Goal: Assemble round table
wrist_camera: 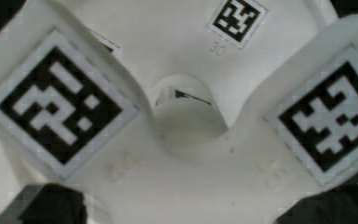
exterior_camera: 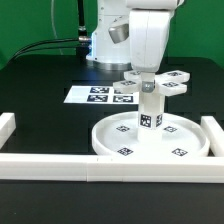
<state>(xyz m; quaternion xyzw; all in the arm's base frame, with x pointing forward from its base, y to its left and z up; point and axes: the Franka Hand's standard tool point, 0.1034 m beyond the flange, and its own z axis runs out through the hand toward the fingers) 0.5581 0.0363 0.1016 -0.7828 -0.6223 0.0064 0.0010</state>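
The large round rimmed disc (exterior_camera: 104,141) lies flat on the black table. The short cylindrical post (exterior_camera: 150,113) stands upright in its middle. The cross-shaped piece (exterior_camera: 166,83) sits level on top of the post, tags facing up. My gripper (exterior_camera: 147,78) comes straight down onto the cross-shaped piece and is open around its centre. In the wrist view the cross-shaped piece (wrist_camera: 185,140) fills the frame, with big tags on two arms. My dark fingertips (wrist_camera: 30,206) show at its two sides, and my gripper (wrist_camera: 190,205) is centred over it.
The marker board (exterior_camera: 98,95) lies flat behind the disc toward the exterior view's left. Long white border bars run along the front (exterior_camera: 100,170), the left (exterior_camera: 8,128) and the right (exterior_camera: 212,135). The arm's base (exterior_camera: 108,40) stands at the back.
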